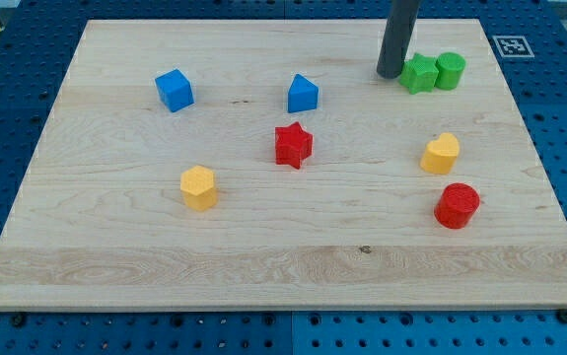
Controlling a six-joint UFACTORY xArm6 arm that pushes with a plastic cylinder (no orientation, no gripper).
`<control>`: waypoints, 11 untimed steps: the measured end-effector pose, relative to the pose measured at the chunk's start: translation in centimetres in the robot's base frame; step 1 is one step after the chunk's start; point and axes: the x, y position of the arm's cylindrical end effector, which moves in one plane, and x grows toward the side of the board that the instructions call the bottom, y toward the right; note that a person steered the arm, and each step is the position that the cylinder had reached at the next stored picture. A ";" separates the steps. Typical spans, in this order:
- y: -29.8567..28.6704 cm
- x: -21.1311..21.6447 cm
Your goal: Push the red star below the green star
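The red star [293,145] lies near the middle of the wooden board. The green star [420,74] lies at the view's upper right, touching a green cylinder [451,70] on its right. My tip [389,74] rests on the board just left of the green star, close to it or touching it. The red star is far to the lower left of the tip.
A blue cube [175,90] and a blue block [303,94] lie in the upper half. A yellow hexagon [199,187] lies lower left. A yellow block [441,153] and a red cylinder [457,205] lie at the right. The board [283,266] sits on a blue pegboard.
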 end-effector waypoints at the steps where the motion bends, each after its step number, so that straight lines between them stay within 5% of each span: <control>1: -0.2 3.3; 3: -4.9 8.7; 6: -19.9 8.1; 9: -19.8 14.4; 11: -15.4 9.2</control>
